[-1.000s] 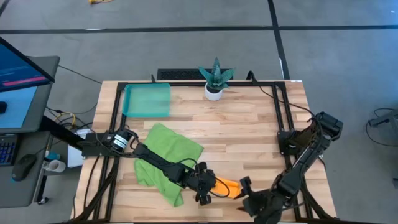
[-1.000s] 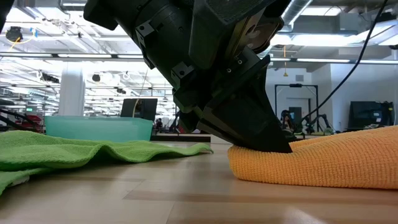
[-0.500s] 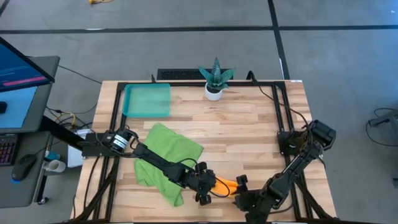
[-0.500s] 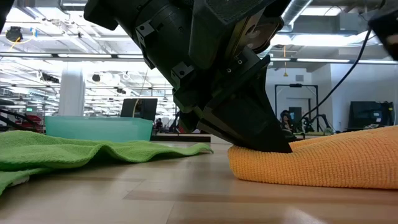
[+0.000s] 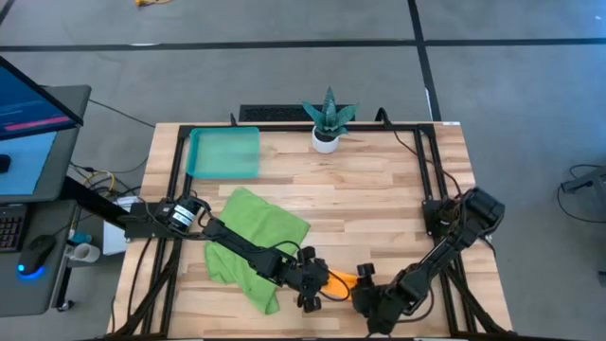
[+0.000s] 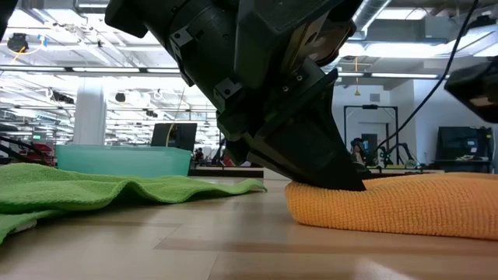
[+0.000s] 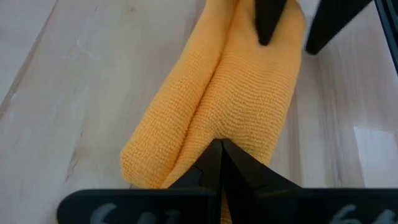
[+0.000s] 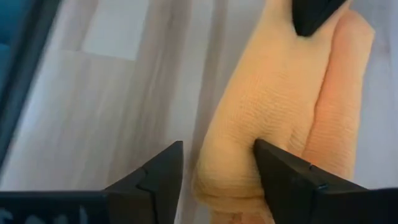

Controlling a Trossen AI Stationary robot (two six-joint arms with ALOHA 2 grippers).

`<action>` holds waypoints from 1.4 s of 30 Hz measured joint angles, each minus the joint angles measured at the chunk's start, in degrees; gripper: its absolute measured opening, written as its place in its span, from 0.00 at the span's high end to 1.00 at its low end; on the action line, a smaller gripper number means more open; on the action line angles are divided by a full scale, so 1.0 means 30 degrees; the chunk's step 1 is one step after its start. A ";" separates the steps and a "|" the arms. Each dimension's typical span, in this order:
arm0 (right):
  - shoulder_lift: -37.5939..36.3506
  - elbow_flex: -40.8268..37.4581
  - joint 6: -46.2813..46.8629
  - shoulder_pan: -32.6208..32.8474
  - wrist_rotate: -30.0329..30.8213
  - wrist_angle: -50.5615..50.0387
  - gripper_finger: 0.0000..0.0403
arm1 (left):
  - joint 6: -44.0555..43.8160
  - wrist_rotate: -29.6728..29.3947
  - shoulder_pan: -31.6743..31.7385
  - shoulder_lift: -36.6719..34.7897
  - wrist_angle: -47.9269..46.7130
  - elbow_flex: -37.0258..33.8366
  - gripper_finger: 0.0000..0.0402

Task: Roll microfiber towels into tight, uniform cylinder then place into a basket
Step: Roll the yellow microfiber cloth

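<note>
— Status, left to right?
— Basket empty, far left corner. Green towel unrolled. My left gripper, pressed together, pins the orange towel roll at the near edge; right gripper spread over its other end.
— Remaining?
— Tighten, basket it, then green.

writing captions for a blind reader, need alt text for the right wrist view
The right gripper hovers with its fingers open over one end of a rolled orange towel lying on the pale wooden table. The dark tip of the left gripper presses on the towel's far end.
</note>
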 joint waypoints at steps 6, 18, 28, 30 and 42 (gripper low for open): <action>0.0456 0.0079 0.2095 -0.0305 0.0142 -0.1485 0.48 | 0.1007 -0.0111 -0.0007 -0.0095 0.0000 0.0000 1.00; 0.0429 0.0062 0.3478 -0.0817 -0.0346 -0.2211 0.79 | 0.8412 -0.5059 -0.1801 -0.1185 -0.0787 -0.0160 1.00; 0.0420 0.0047 0.3478 -0.0820 -0.0485 -0.2218 0.83 | 1.0507 -0.6010 -0.2253 -0.1436 -0.0487 -0.0131 0.98; 0.0415 0.0047 0.3478 -0.0820 -0.0507 -0.2218 0.83 | 1.0697 -0.5587 -0.2136 -0.1436 -0.0332 -0.0124 0.95; 0.0415 0.0047 0.3478 -0.0912 -0.0587 -0.2218 0.83 | 1.0550 -0.3880 -0.1664 -0.1441 0.0263 -0.0066 0.58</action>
